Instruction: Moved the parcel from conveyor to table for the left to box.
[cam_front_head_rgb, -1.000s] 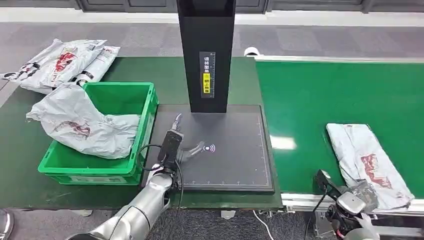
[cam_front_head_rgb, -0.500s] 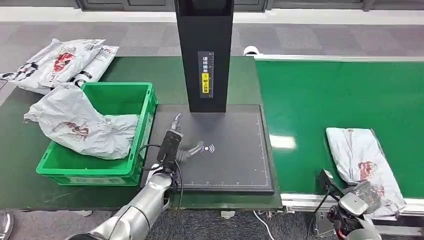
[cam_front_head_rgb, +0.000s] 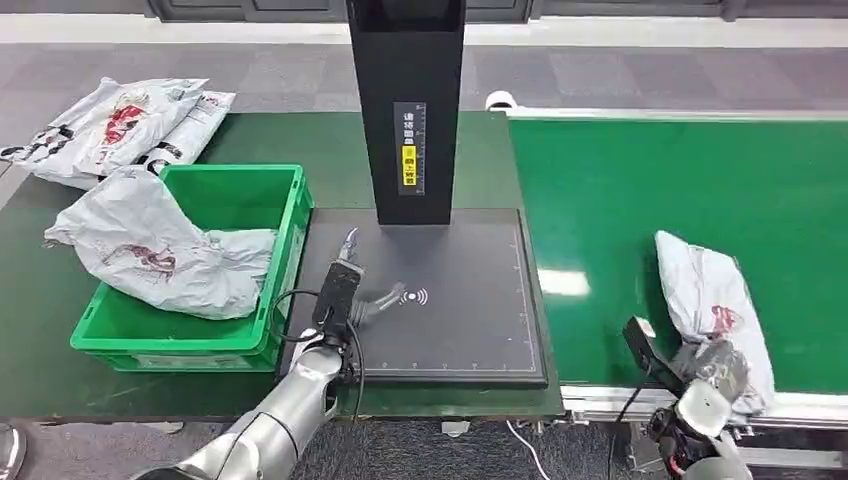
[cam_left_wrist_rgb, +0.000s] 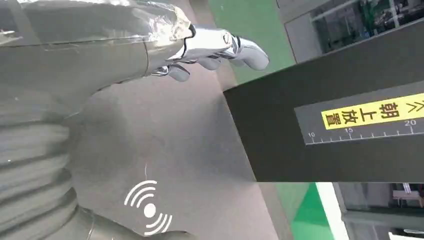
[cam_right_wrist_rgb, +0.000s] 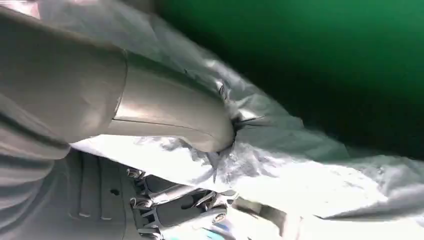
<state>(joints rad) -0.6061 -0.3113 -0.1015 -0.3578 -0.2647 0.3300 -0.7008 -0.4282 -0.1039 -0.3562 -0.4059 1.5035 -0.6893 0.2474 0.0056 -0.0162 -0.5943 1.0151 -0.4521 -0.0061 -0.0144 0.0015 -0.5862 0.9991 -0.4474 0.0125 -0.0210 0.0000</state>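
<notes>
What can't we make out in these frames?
- Right robot hand fingers under the parcel: hidden by the bag's folds in the head view and by the thumb in the right wrist view.
- Green bin floor: covered by a grey bag.
- Black post top: cut off by the head view's edge.

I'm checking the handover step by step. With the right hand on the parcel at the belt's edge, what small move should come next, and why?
Probably lift the parcel clear of the conveyor and carry it toward the black pad. The right hand grips its crumpled near end, thumb pressed into the plastic, while the left hand waits open above the pad.
</notes>
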